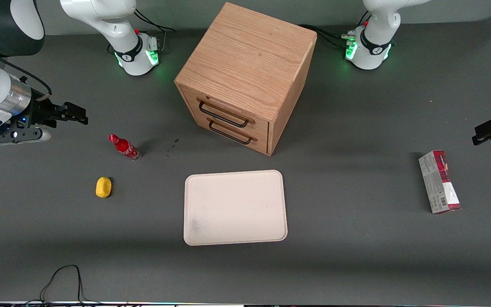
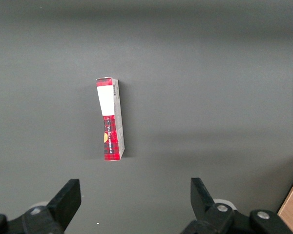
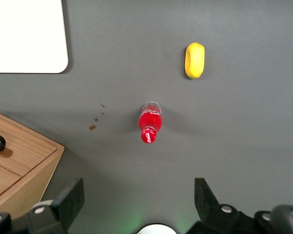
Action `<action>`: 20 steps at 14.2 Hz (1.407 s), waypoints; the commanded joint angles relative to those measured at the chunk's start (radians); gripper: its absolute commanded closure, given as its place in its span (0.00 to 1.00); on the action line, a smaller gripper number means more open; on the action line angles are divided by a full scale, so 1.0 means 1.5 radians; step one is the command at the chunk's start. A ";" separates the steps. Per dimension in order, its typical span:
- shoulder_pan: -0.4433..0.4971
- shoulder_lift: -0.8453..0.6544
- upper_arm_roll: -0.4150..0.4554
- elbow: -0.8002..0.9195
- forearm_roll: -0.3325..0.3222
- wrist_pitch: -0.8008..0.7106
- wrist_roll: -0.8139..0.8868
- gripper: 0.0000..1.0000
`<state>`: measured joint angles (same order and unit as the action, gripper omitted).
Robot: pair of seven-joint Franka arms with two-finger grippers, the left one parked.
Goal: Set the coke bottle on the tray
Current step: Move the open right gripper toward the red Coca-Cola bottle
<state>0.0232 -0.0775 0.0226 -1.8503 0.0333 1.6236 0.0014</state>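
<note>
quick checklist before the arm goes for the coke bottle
1. Gripper open and holding nothing: ok, fingers spread wide in the right wrist view.
2. Coke bottle standing upright on the table, free of the gripper: ok.
3. Room around the bottle: ok, the yellow lump sits apart, nearer the front camera.
4. Tray bare: ok, nothing on it.
5. Path from bottle to tray: ok, the wooden cabinet sits farther from the camera than both.

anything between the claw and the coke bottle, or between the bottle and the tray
Nothing visible. The open claw hangs above bare table beside the bottle, and only bare table separates the bottle from the tray. The yellow lump sits off that path.
</note>
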 commanded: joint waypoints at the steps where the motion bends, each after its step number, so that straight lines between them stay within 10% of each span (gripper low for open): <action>1: 0.001 -0.042 -0.004 -0.059 0.008 0.031 -0.019 0.00; 14: 0.003 -0.128 -0.004 -0.127 -0.027 0.011 -0.064 0.00; 20: 0.003 -0.109 -0.004 -0.256 -0.021 0.191 -0.060 0.00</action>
<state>0.0233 -0.2396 0.0209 -2.1632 0.0046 1.8209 -0.0729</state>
